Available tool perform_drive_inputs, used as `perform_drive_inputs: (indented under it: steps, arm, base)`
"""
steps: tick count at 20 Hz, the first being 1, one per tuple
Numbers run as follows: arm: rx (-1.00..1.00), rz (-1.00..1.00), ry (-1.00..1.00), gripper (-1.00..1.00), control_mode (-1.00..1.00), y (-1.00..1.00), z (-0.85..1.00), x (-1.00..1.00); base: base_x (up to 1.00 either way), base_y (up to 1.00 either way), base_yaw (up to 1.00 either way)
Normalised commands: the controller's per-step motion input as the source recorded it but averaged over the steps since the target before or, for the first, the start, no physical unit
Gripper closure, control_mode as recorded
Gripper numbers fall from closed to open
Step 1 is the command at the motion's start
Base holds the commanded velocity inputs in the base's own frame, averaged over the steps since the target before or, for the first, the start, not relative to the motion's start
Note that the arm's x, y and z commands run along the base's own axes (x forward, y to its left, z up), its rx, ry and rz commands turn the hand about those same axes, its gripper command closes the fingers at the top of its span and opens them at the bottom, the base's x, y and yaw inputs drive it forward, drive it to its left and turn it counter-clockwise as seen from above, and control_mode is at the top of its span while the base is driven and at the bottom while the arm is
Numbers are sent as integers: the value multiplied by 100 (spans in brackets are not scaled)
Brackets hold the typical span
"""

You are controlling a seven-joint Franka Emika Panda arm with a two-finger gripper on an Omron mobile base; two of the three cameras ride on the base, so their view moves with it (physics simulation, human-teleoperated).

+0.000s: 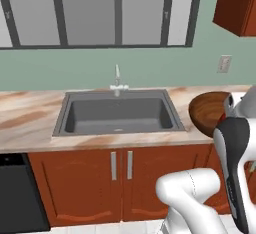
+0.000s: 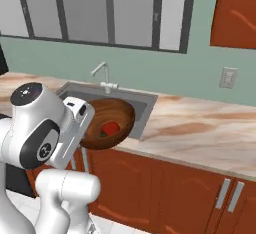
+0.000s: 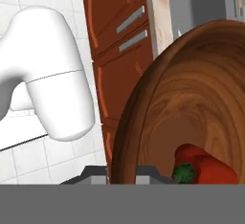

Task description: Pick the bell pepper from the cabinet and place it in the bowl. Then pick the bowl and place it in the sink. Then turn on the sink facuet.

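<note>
The dark wooden bowl point(image 2: 117, 115) hangs tilted in the air over the counter edge, just right of the sink point(image 1: 118, 113). My gripper point(image 2: 89, 127) is shut on the bowl's near rim. In the hand view the rim of the bowl point(image 3: 191, 98) passes between my gripper's point(image 3: 122, 174) fingers. The red bell pepper point(image 2: 111, 128) with its green stem lies inside the bowl, low against its wall, and shows as the bell pepper point(image 3: 208, 163) close to the hand. The sink facuet point(image 1: 117, 80) stands behind the basin. The wall cabinet point(image 2: 235, 13) hangs at the upper right.
A marbled counter point(image 2: 210, 128) runs on both sides of the sink. Reddish-brown base doors point(image 1: 115, 183) sit under it, with a black appliance point(image 1: 15, 193) to their left. A wall outlet point(image 2: 228, 78) and a window point(image 1: 95, 10) are behind.
</note>
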Motion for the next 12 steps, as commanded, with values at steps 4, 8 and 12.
perform_drive_inputs:
  steps: [4, 8, 12]
  arm:
    - [0, 0, 0, 100, 100, 0, 0, 0]
    - [0, 0, 0, 100, 100, 0, 0, 0]
    - [0, 0, 0, 100, 100, 0, 0, 0]
  base:
    - [21, 52, -40]
    - [46, 70, -40]
    - [63, 75, -27]
